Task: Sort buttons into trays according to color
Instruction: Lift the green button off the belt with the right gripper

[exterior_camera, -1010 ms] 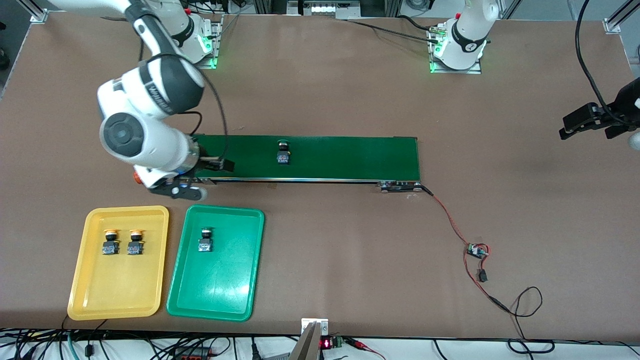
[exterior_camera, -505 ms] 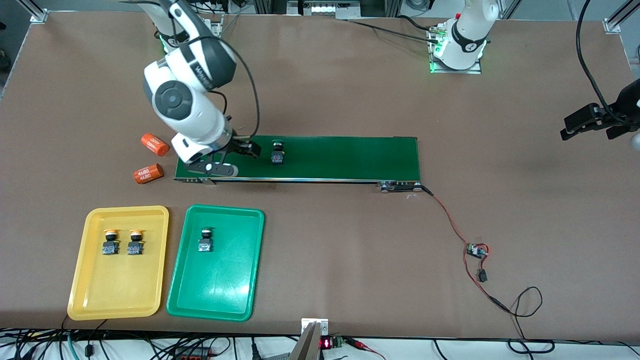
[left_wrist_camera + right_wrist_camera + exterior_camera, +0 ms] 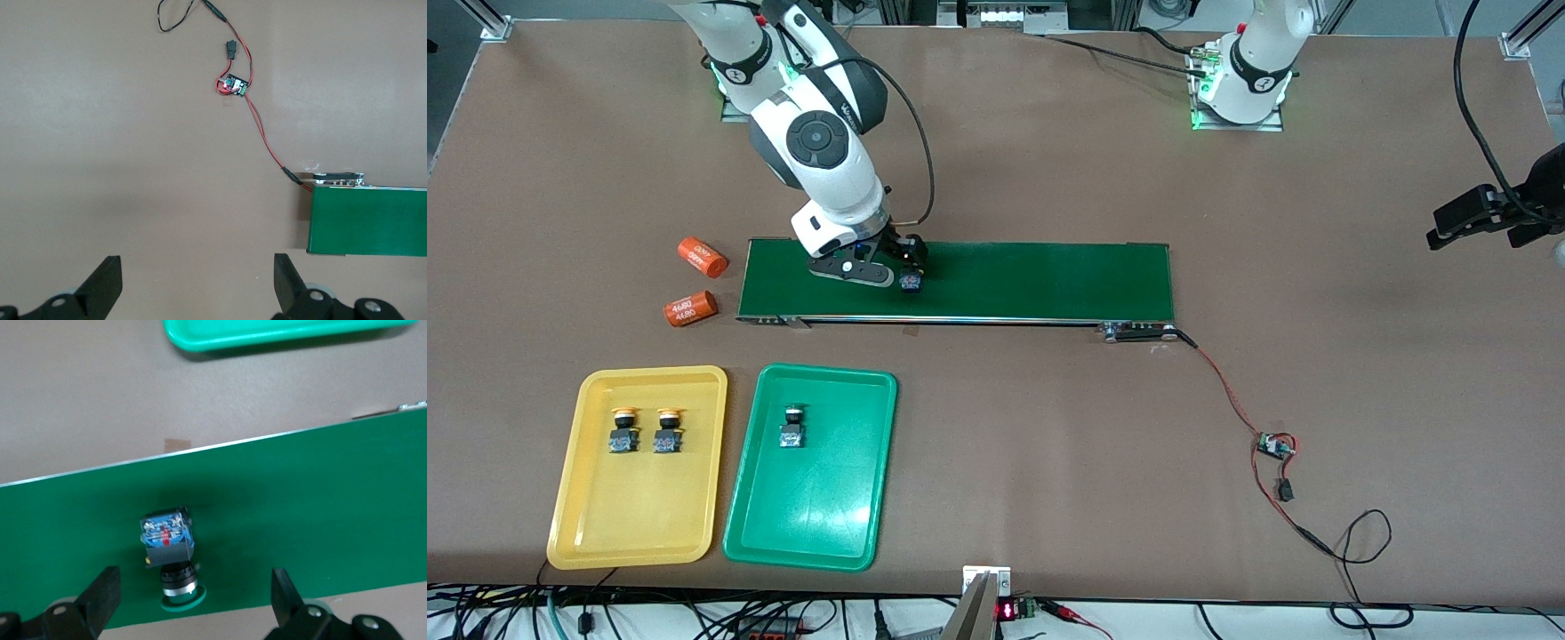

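A green-capped button [image 3: 168, 553] lies on the dark-green conveyor belt [image 3: 1032, 280], toward the right arm's end. The right tool [image 3: 193, 603] hangs over it, fingers spread and not touching. Nearer the camera, the green tray [image 3: 818, 524] holds one button [image 3: 791, 427]; the yellow tray [image 3: 631, 524] beside it holds two [image 3: 624, 430]. The left tool [image 3: 197, 283] waits spread over bare desk [image 3: 133, 167].
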Tool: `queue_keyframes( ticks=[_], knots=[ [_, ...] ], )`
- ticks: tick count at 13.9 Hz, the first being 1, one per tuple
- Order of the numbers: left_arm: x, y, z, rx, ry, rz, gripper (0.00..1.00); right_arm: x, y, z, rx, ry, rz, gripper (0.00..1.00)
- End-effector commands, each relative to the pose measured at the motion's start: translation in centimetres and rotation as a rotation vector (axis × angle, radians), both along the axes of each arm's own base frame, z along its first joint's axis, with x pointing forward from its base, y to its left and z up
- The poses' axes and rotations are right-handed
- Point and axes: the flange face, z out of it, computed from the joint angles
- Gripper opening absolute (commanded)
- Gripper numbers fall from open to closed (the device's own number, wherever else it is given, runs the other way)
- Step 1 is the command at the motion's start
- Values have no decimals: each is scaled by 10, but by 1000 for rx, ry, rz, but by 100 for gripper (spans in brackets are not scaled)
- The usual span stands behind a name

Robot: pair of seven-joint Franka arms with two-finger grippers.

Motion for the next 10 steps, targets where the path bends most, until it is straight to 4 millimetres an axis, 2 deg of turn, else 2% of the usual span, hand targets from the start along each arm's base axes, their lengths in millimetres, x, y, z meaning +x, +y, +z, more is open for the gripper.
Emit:
queue_keyframes(
  ticks=[1,6,10],
  knots=[
    [-1,13,-2,-18,1,7,100,-9,0,-3,-18,-19,2,100],
    [-2,14,-6,-19,11,9,100,-15,1,-21,-10,-28,13,100],
    [-2,18,-6,-19,11,17,100,-19,3,-50,-42,-53,31,100]
  ],
)
